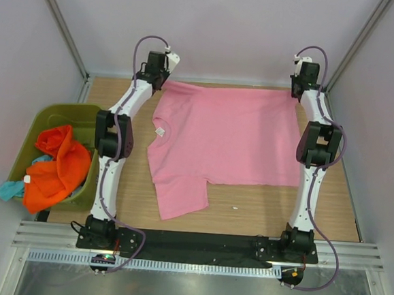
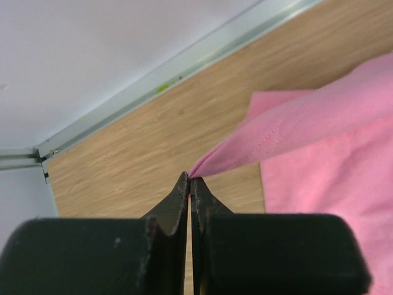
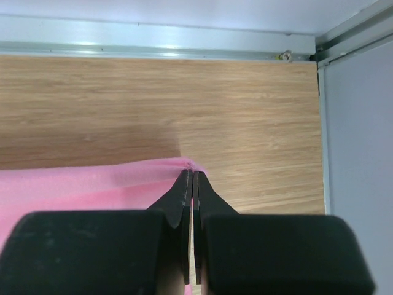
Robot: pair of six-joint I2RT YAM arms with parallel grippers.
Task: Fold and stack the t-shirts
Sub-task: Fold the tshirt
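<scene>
**While its far edge is being held at two corners, the pink t-shirt [image 1: 232,136] is lying spread on the desk [image 1: 261,200]**

Since the shirt is lying sideways, its collar is pointing toward the left arm and its hem toward the right. The left tool [image 2: 190,178] is pinching, with its jaws fully together, what looks like the far sleeve corner, and the cloth is standing up off the wood in a taut ridge. The right tool [image 3: 191,173] is clamping the far hem corner, lifted above the desk. The orange t-shirt [image 1: 62,171] and a teal one [image 1: 8,189] are sitting heaped in the olive bin [image 1: 49,112] beside the desk's left edge, well apart from the pink one.

This cloth is looking thin, light and limp. It is likely going to sag and drag rather than hold a shape, so both corners are probably needing to travel together and level. Stitched edges such as the sleeve tip and hem corner are looking like the surest holds, as a mid-panel pinch is risking bunching up a single layer. The near sleeve is sticking out past the body and may be trailing during a fold.
</scene>
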